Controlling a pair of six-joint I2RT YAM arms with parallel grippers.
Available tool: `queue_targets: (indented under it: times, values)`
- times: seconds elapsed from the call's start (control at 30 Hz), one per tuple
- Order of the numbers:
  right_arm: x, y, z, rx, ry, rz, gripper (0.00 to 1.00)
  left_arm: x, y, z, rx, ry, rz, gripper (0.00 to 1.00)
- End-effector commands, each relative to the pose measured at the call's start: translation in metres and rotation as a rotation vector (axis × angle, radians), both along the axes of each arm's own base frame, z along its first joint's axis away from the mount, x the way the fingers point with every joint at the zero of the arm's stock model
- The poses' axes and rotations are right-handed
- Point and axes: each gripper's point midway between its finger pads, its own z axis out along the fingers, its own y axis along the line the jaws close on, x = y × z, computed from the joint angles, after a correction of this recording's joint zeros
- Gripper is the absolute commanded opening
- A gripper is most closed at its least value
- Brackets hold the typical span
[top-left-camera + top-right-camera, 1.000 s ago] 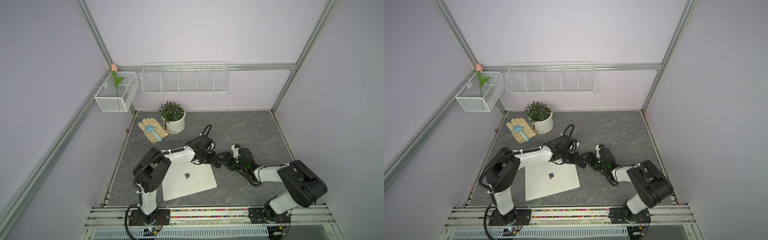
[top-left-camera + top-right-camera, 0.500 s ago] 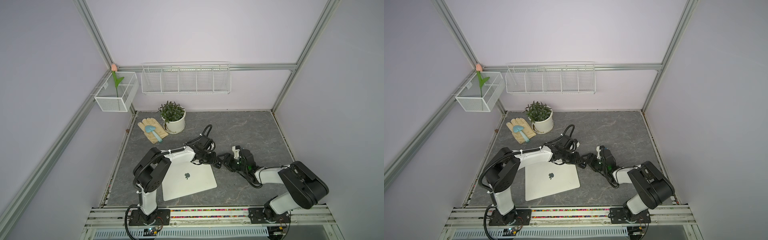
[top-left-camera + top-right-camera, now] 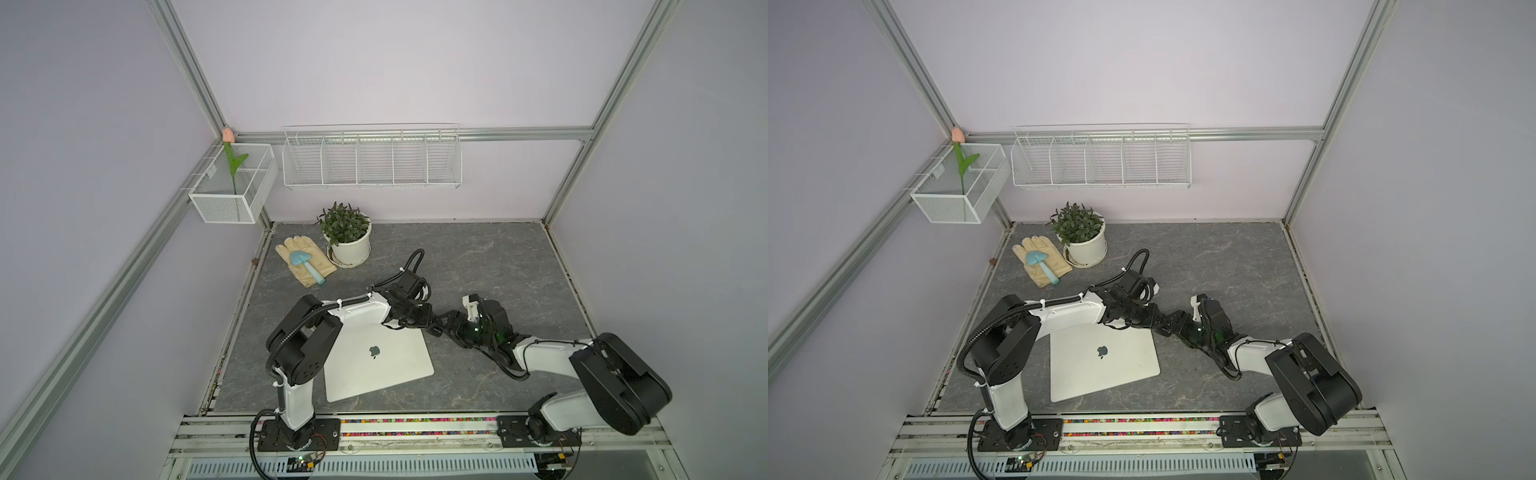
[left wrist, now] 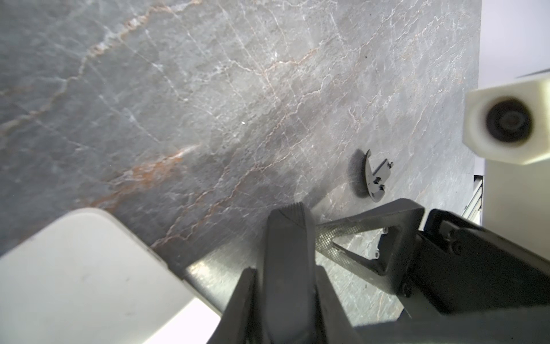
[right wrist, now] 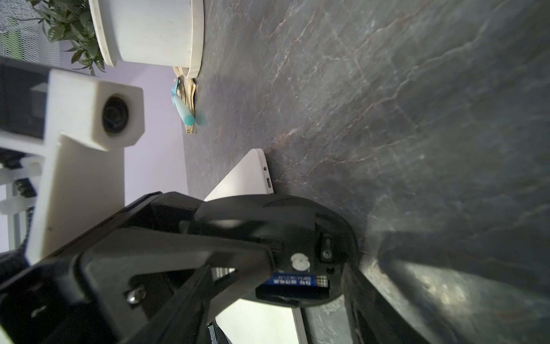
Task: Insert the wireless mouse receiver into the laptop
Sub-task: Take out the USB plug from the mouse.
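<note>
While the left claw clamped the upturned mouse beside the closed laptop on the desk, the right claw was partly open at its open underside. I couldn't spot the receiver itself; plugging it in was yet to come.

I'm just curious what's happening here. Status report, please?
Right gripper partly open at mouse underside. Left gripper holding mouse. Receiver not visible; laptop port unblocked.

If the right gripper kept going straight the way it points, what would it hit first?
Probably the mouse the left gripper holds, just ahead of its open fingers, height permitting; the left gripper crowds in from the side.
</note>
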Motion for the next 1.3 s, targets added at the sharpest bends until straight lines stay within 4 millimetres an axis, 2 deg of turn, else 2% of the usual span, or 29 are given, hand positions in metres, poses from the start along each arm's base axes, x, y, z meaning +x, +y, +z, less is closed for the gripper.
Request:
queue_targets:
  times: [0.0,0.23,0.5,0.9,1.27]
  values:
    - [-0.002,0.004,-0.005,0.012,0.046,-0.015,0.72,-0.007,0.003,-0.016,0.057,0.01,-0.013,0.0]
    - [0.003,0.003,0.002,0.004,0.004,-0.018,0.72,-0.009,0.002,-0.016,0.054,0.014,-0.023,0.0]
    - [0.003,-0.008,0.007,-0.102,-0.031,-0.012,0.73,-0.009,0.001,-0.015,0.056,0.009,-0.024,0.0]
    - [0.01,-0.001,0.005,-0.082,-0.063,0.003,0.72,-0.01,0.001,-0.015,0.056,0.011,-0.032,0.0]
    - [0.011,0.007,0.007,-0.025,-0.129,0.035,0.67,-0.013,-0.005,-0.017,0.039,0.02,-0.069,0.0]
